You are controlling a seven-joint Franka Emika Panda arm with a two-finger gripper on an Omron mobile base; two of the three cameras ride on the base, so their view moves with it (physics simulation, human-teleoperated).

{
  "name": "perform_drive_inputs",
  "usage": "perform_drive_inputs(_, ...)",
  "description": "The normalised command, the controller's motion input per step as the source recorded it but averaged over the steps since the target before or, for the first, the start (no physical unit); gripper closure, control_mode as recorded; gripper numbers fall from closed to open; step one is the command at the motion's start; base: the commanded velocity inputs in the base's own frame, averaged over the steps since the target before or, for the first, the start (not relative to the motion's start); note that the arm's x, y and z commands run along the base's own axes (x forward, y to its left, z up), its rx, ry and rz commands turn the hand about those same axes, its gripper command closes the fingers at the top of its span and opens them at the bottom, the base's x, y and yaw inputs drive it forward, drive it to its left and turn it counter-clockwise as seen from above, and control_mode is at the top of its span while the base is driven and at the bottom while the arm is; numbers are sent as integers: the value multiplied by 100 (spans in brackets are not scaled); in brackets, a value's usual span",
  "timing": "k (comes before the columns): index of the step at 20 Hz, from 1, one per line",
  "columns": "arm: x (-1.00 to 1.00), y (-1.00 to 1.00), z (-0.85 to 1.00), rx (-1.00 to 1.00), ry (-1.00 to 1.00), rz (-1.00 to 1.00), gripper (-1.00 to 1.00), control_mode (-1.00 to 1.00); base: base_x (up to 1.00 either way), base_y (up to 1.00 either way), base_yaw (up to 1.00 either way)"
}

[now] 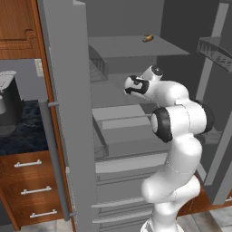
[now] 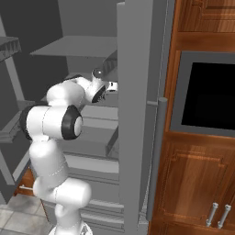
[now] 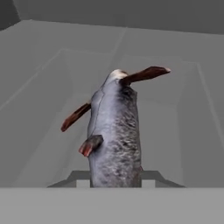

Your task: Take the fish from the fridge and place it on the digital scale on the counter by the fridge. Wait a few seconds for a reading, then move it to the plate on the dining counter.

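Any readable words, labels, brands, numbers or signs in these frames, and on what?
None. The fridge, the fish, the wood cabinets, the black microwave and the coffee machine carry no visible lettering or digits.

White arm folded at elbow, forearm reaching fwd and up; wrist angled away from base — gripper end hidden; jaw state can't tell.
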Motion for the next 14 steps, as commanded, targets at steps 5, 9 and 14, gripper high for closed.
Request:
perform_drive_inputs(5, -100, 7, 3, 0, -21, -3, 100, -100, 0, 0, 0)
perform_drive_inputs(9, -100, 0, 46, 0, -2, -5, 100, -100, 0, 0, 0)
perform_drive_inputs(14, -100, 0, 76, 4, 4, -8, 100, -100, 0, 0, 0)
